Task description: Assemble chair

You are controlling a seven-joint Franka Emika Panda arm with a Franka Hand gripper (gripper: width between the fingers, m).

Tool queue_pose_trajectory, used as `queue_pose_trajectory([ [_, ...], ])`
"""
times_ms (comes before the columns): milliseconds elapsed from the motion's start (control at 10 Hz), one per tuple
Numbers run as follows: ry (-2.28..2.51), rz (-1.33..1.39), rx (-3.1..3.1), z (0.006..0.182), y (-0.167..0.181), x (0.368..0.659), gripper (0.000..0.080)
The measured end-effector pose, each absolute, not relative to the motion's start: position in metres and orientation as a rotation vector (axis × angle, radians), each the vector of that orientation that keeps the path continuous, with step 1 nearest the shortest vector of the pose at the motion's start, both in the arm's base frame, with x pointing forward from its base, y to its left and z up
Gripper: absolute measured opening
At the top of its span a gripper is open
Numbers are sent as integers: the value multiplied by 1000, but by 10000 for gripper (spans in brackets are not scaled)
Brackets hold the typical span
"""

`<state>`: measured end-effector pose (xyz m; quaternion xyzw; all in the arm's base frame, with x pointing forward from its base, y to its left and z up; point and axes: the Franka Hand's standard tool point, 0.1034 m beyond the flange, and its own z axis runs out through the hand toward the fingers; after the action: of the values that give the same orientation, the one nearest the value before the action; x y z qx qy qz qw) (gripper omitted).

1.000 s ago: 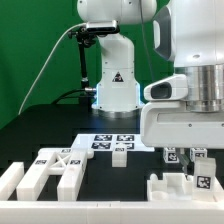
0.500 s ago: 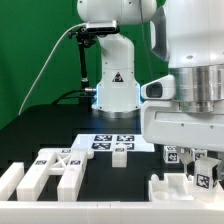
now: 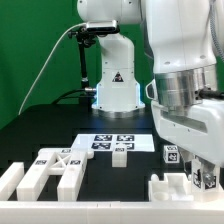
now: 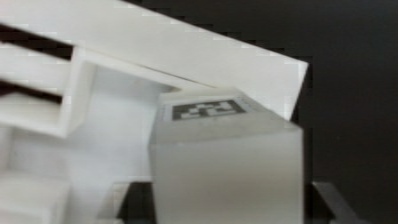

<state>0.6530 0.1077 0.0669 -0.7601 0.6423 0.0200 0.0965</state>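
Tagged chair block is at front, exterior view's right, with gripper clamped on its sides. Fingers are cropped in wrist view and block's base is hidden. Other chair pieces lie on exterior view's left, marker board behind.

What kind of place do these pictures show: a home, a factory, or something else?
Most likely a robotics laboratory bench, not a home. A robot arm stands on a black table before a plain green backdrop, and the white chair pieces and a flat marker board carry printed square tags.
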Motion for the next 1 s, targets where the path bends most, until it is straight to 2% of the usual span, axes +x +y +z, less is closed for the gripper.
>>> queue_pose_trajectory([
  [400, 2260, 175, -1837, 66, 107, 651, 299],
  [800, 2339, 190, -1751, 64, 106, 649, 318],
  [900, 2340, 190, -1751, 64, 106, 649, 537],
  [1000, 2334, 190, -1760, 65, 106, 649, 537],
])
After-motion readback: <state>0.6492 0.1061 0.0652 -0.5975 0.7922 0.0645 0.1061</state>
